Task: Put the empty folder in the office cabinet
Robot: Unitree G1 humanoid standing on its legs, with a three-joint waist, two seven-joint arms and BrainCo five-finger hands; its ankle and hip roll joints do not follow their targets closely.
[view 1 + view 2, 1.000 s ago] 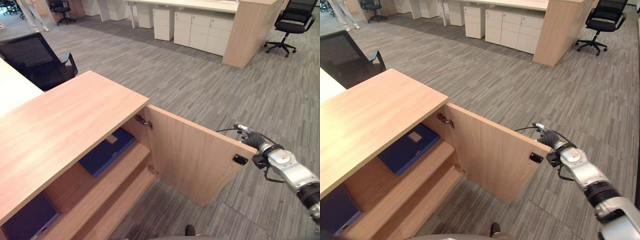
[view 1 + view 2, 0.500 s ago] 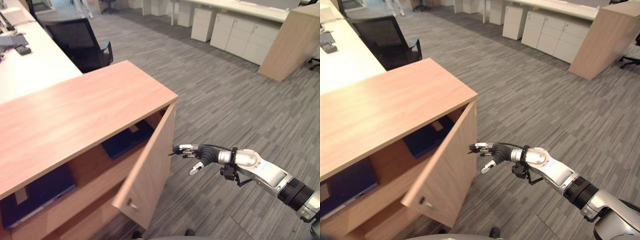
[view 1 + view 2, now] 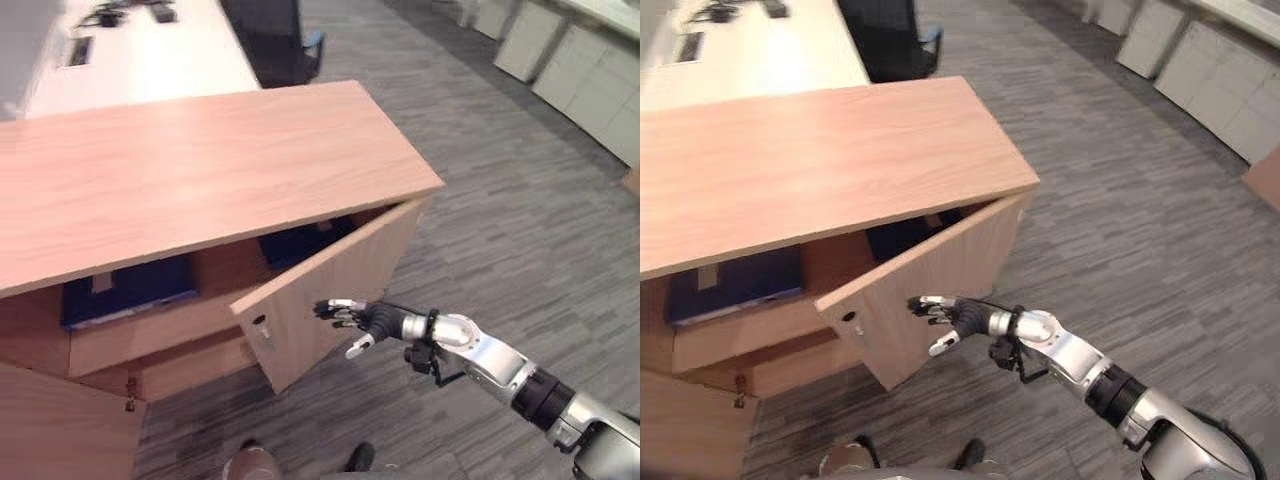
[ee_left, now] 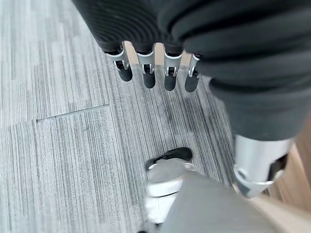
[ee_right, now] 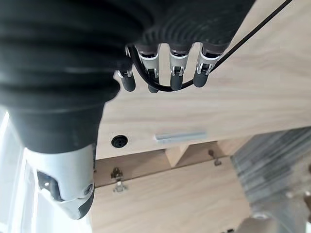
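The right hand [image 3: 365,320] reaches across the outer face of the cabinet door [image 3: 335,285], fingers straight and relaxed, holding nothing; its fingertips lie at or just off the wood near the door's middle, and contact cannot be confirmed. The door stands partly swung, its long edge upright, hinged at the cabinet's right corner, so the closing push would seem to run from the hand toward the office cabinet [image 3: 200,160]. The folder [image 3: 125,290], dark blue, lies flat on the upper shelf behind the gap, with a second blue folder [image 3: 300,240] to its right, partly screened by the door. The left hand [image 4: 155,68] hangs over the carpet, fingers loose and empty, well away from the door.
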